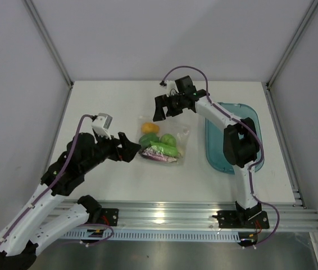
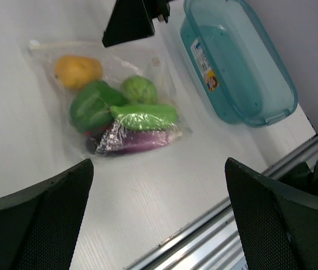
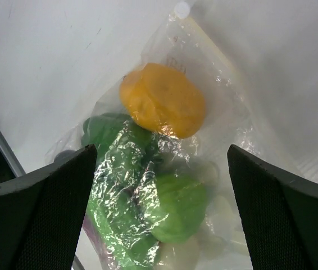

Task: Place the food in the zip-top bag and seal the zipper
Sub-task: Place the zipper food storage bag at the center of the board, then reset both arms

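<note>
Grippers both spread wide, nothing held. Left gripper (image 1: 130,147) hangs near the left edge of the clear crinkly plastic zip-top bag (image 1: 181,138); right gripper (image 1: 164,109) hovers above the bag's far end, not touching. Bag lies flat on the white table (image 1: 114,180) with the toy food inside: yellow-orange plastic fruit (image 1: 150,127), green pepper (image 2: 91,104), green cucumber (image 2: 144,115), purple piece (image 2: 142,140). Thin clear zipper strip (image 2: 52,44) runs along the far edge; sealed or not, cannot tell. Teal translucent plastic tray (image 2: 243,73) sits right of the bag, apart. Plain pale walls, metal rail (image 1: 176,214) along the near table edge.
</note>
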Robot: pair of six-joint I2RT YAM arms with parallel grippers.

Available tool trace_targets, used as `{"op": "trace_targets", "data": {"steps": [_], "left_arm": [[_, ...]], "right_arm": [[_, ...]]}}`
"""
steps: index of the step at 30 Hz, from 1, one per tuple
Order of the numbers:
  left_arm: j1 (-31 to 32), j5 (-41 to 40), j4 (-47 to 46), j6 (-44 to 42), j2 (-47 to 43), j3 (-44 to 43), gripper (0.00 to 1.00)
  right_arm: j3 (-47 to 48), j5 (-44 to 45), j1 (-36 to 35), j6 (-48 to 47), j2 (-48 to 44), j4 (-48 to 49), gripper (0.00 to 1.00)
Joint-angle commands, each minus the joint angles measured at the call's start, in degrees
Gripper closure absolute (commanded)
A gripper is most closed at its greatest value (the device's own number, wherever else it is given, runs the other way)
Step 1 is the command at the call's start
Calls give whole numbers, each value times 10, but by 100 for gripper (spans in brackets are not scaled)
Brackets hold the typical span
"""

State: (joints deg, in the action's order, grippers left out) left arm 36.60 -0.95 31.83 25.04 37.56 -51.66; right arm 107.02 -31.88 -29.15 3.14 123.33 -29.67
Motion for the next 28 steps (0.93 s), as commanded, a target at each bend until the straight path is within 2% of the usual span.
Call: {"op": "trace_targets", "data": {"steps": [1, 3, 8, 10, 12, 17, 20, 27, 28], "left_arm": [[-2, 48, -25, 18, -9, 3, 1], [-2, 65, -20, 18, -5, 7, 0], [-2, 104, -24, 40, 3, 19, 0], [-2, 123, -32, 51, 2, 31, 0], [-1, 154, -45, 64, 2, 45, 1], [4, 194, -46, 86, 5, 60, 1], [7, 218, -66, 115, -6, 92, 0], [13, 302, -194, 207, -44, 198, 1], [14, 345, -269, 233, -59, 226, 1]], "right_arm": [[25, 35, -7, -2, -42, 14, 1], [9, 61, -14, -2, -70, 16, 1], [-38, 213, -39, 16, -192, -21, 1], [-100, 276, -46, 39, -258, -34, 1], [-152, 297, -45, 76, -308, -44, 1], [-394, 332, -56, 156, -490, -40, 1], [-498, 378, -57, 222, -651, -81, 1], [-591, 390, -73, 317, -880, -166, 1], [-598, 377, -76, 316, -905, -160, 1]]}}
